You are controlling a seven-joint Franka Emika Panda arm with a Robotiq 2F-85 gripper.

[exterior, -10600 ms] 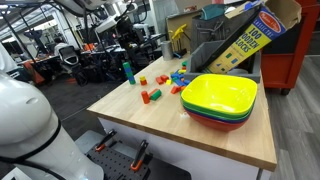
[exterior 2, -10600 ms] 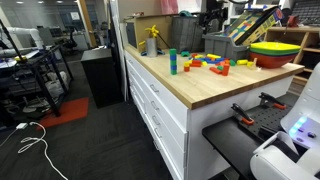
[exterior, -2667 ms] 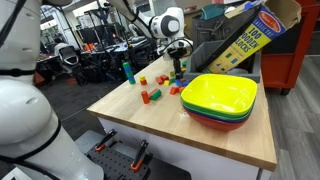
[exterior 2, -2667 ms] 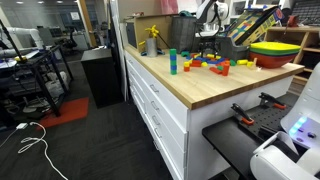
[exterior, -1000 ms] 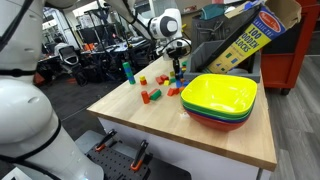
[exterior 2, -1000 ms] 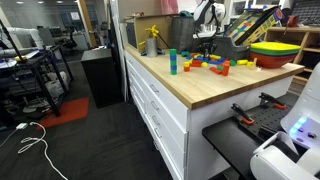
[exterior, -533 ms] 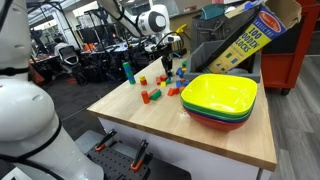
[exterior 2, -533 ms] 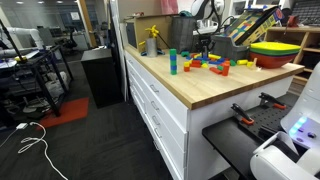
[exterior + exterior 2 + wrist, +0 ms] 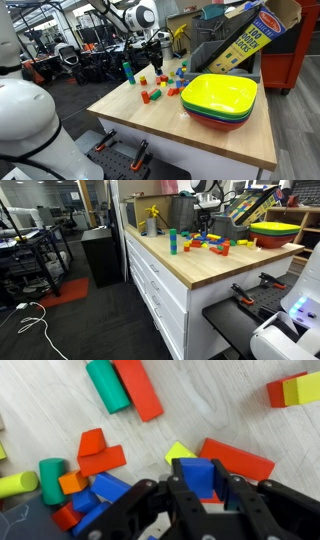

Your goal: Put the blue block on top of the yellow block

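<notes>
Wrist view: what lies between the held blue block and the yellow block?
A red block and some bare tabletop, in the wrist view; a small red block adjoins the yellow block.

claw (image 9: 200, 488): seen black | blue block (image 9: 196, 468) within claw: plain bright blue | yellow block (image 9: 305, 388) far up-right of claw in the wrist view: plain yellow, joined by red block (image 9: 277, 393) | cylinder (image 9: 105, 385) up-left of claw: teal | table (image 9: 230, 405): pale wood grain is shown
</notes>
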